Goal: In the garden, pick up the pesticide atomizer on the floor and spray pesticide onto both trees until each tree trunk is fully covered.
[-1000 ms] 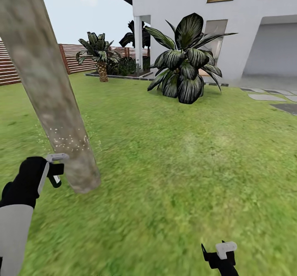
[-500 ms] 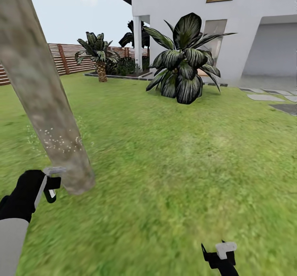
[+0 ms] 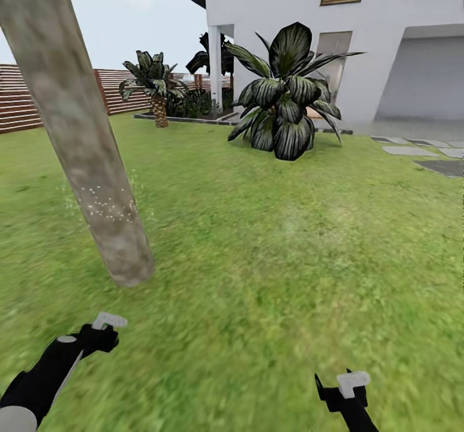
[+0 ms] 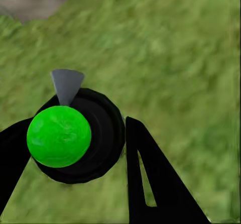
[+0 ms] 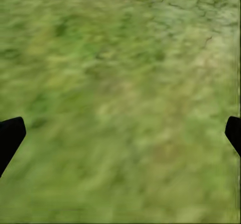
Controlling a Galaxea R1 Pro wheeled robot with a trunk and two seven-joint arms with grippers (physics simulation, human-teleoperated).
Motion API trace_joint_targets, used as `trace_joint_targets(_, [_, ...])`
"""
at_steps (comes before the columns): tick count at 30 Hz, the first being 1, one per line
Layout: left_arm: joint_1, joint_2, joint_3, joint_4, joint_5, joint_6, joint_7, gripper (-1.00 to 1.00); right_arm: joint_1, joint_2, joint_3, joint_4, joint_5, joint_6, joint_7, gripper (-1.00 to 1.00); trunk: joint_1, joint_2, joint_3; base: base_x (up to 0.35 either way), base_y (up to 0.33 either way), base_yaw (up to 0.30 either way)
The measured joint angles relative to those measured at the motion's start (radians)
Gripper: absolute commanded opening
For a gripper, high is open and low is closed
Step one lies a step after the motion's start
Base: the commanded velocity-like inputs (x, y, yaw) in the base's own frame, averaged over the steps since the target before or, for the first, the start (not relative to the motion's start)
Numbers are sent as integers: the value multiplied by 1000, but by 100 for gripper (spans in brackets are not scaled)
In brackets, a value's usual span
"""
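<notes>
One tree trunk (image 3: 77, 129), thick and mottled grey-beige, leans across the head view's left and meets the grass at its base. A patch of white specks (image 3: 109, 207) dots its lower part. My left gripper (image 3: 102, 336) hangs low over the lawn, short of the trunk's base. In the left wrist view my left gripper (image 4: 78, 128) is shut on the pesticide atomizer (image 4: 59, 136), a black round body with a bright green cap and a grey nozzle. My right gripper (image 3: 341, 390) is at the bottom right, open, with only grass between its fingertips (image 5: 10, 136).
A big broad-leaved plant (image 3: 287, 106) stands mid-lawn before the white house (image 3: 290, 6). A small palm (image 3: 156, 90) and the slatted brown fence (image 3: 22, 106) are at the far left. Paving stones (image 3: 412, 151) lie at the right. Open grass (image 3: 290, 258) lies ahead.
My left arm has dropped from beside the trunk's base to low over the grass, still holding the atomizer. The view has shifted slightly. The right arm has stayed put.
</notes>
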Motion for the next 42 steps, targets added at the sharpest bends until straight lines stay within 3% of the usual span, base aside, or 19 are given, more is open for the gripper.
trace_joint_targets(2, [0,-3,-29,10,-61,-48,-90,-100,0,0,3,-69,1,5,7,100,0,0,0,-67,0,0])
trace_joint_targets(3, [-1,-5,-51,12,-88,-69,-164,-100,0,1,13,-112,4,21,28,100,0,0,0,-19,0,0])
trace_joint_targets(5, [-10,-8,-100,14,-125,-115,-311,-100,-1,0,64,-190,10,106,156,100,0,0,0,-7,0,0])
trace_joint_targets(8, [-16,-8,-166,15,-136,-145,-455,-100,-18,-3,100,-268,8,189,339,100,0,0,0,-2,0,0])
trace_joint_targets(9, [-17,-9,-186,14,-139,-150,-504,-100,-23,-3,109,-301,22,201,411,100,0,0,0,0,0,0])
trace_joint_targets(11, [-16,-13,-206,13,-144,-153,-554,-100,-26,-4,143,-351,92,212,546,100,0,0,0,0,0,0])
trace_joint_targets(13, [-15,-19,-248,10,-174,-153,-569,-100,-28,-1,159,-372,156,216,619,100,0,0,0,0,0,0])
trace_joint_targets(16, [-16,-39,-318,8,-199,-152,-578,-100,-29,11,171,-379,182,218,644,100,0,0,0,0,0,0])
trace_joint_targets(18, [-17,-55,-334,11,-206,-148,-578,-100,-30,28,210,-380,188,217,647,100,0,0,0,0,0,0])
trace_joint_targets(19, [-18,-60,-337,12,-210,-147,-577,-100,-30,32,230,-380,189,217,649,-100,0,0,0,0,0,0])
trace_joint_targets(23, [-18,-74,-341,14,-248,-143,-578,-100,-33,41,316,-381,193,216,656,-100,0,0,0,0,0,0])
trace_joint_targets(25, [-18,-80,-348,15,-258,-142,-579,-100,-39,53,338,-382,192,217,667,-100,0,0,0,0,0,0])
trace_joint_targets(27, [-18,-89,-363,15,-266,-142,-579,-100,-60,73,343,-382,193,224,732,-100,0,0,0,0,0,0])
trace_joint_targets(30, [-18,-101,-377,15,-277,-141,-581,-100,-103,96,349,-383,191,292,829,-100,0,0,0,0,0,0])
trace_joint_targets(33, [-19,-116,-379,14,-282,-141,-629,-100,-117,127,349,-389,191,314,845,-100,0,0,0,0,0,0])
trace_joint_targets(35, [-19,-126,-379,13,-307,-140,-653,-100,-118,134,349,-415,190,317,848,-100,0,0,0,0,0,0])
trace_joint_targets(37, [-19,-156,-378,13,-350,-138,-658,-100,-118,138,349,-424,190,318,849,-100,0,0,0,0,0,0])
trace_joint_targets(42, [-24,-197,-377,13,-373,-136,-658,-100,-118,160,351,-425,189,318,850,-100,0,0,0,0,0,0])
